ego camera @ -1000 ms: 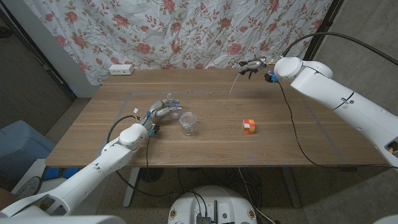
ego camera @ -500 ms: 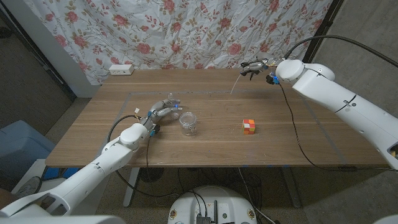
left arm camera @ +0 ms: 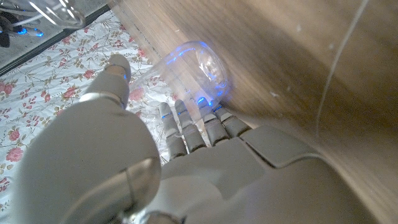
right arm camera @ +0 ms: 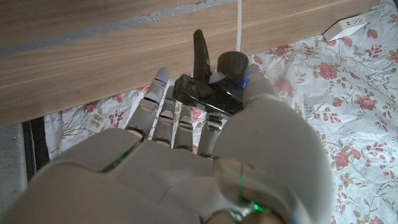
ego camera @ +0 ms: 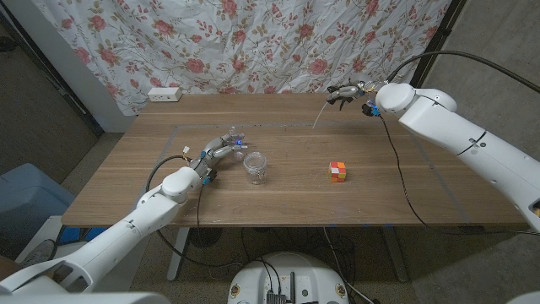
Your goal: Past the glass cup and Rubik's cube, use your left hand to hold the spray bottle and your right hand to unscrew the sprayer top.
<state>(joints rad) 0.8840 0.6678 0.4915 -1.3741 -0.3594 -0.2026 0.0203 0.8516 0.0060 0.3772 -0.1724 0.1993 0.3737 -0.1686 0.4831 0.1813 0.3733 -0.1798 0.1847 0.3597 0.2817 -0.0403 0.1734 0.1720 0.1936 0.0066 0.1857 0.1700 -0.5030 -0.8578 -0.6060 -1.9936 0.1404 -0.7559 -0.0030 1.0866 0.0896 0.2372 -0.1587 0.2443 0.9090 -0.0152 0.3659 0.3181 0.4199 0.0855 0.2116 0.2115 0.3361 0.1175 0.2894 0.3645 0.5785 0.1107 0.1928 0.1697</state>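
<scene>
The clear spray bottle [ego camera: 229,143] stands left of the glass cup [ego camera: 256,168], and my left hand [ego camera: 213,156] is opening around it from the near side. In the left wrist view the bottle [left arm camera: 194,62] glows blue just past my fingers [left arm camera: 199,127]. The black sprayer top [ego camera: 342,89] is off the bottle, held by my right hand [ego camera: 354,88] above the table's far right, its thin white tube [ego camera: 319,112] hanging down. In the right wrist view my fingers [right arm camera: 168,118] wrap the sprayer top [right arm camera: 208,87]. The Rubik's cube [ego camera: 338,171] sits right of the cup.
A white power strip [ego camera: 164,95] lies at the table's far left edge, also visible as the power strip [right arm camera: 345,26] in the right wrist view. A black cable [ego camera: 396,169] runs across the table's right side. A floral curtain hangs behind.
My right hand has drifted slightly to the right with the sprayer top and its tube. My left hand stays around the bottle.
</scene>
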